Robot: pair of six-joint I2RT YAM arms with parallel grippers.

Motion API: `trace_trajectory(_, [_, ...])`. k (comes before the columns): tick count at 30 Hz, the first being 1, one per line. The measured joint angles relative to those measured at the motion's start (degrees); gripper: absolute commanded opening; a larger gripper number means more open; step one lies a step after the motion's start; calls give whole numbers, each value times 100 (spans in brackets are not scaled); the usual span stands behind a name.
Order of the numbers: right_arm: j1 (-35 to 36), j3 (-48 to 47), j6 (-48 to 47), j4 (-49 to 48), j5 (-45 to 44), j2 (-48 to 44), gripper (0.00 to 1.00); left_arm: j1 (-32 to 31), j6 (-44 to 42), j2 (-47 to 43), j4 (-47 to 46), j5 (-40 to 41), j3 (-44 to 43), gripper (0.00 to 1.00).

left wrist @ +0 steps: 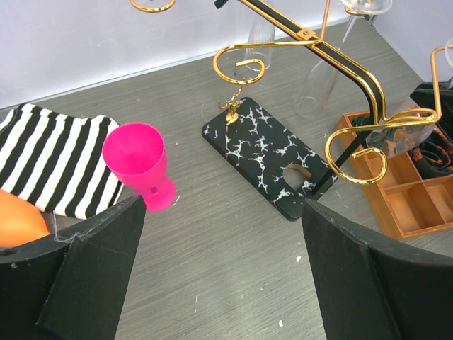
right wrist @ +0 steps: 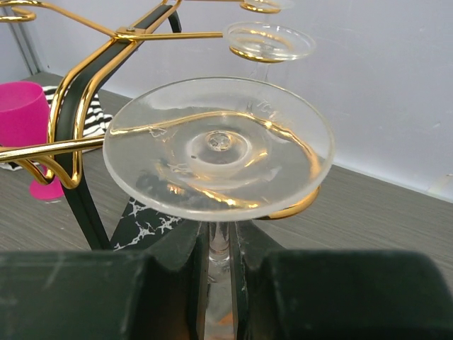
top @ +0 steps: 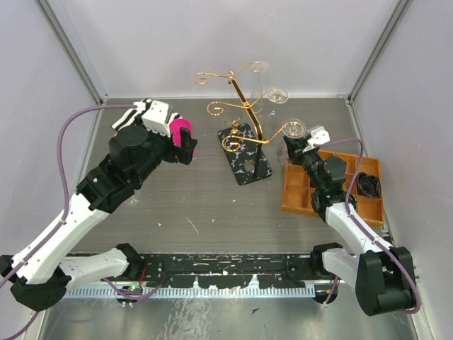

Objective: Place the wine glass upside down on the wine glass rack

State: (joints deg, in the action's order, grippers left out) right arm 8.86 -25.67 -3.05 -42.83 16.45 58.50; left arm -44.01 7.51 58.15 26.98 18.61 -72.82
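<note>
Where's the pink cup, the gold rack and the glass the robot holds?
pink cup [left wrist: 134,159], left wrist view, on its bowl.
rack [left wrist: 262,152], left wrist view, on its black base.
held glass [right wrist: 218,142], right wrist view, on its foot.

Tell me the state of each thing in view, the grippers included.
Wine glass rack: upright on the table.
Wine glass: upside down, stem gripped, foot over a rack arm.
Right gripper: shut on the stem.
Left gripper: open, holding nothing.
Neighbouring glass: hanging upside down on the rack.
Pink cup: upright on the table.
</note>
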Motion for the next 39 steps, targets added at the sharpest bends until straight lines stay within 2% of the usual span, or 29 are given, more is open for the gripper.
trace_trajectory(7, [-2,-9,17,7,-17,39,31,0,-4,-9,2,4,0,98])
trace_trajectory(15, [9,-9,35,55,-61,33,44,0,-4,-17,2,22,0,98])
trace_trajectory(19, [9,-9,42,151,-146,-87,53,0,-4,-17,2,26,0,98])
trace_trajectory(20, [9,-9,37,177,-195,-153,58,0,-7,-17,2,26,0,98])
trace_trajectory(23, [9,-9,57,225,-326,-326,82,0,-7,-20,2,31,0,98])
trace_trajectory(26, [9,-2,122,345,-540,-494,92,0,-11,-22,2,37,2,98])
trace_trajectory(29, [9,9,186,503,-763,-721,95,0,-22,-26,2,37,2,98])
trace_trajectory(39, [9,52,551,1394,-1215,-1440,96,0,-24,-50,4,42,11,98])
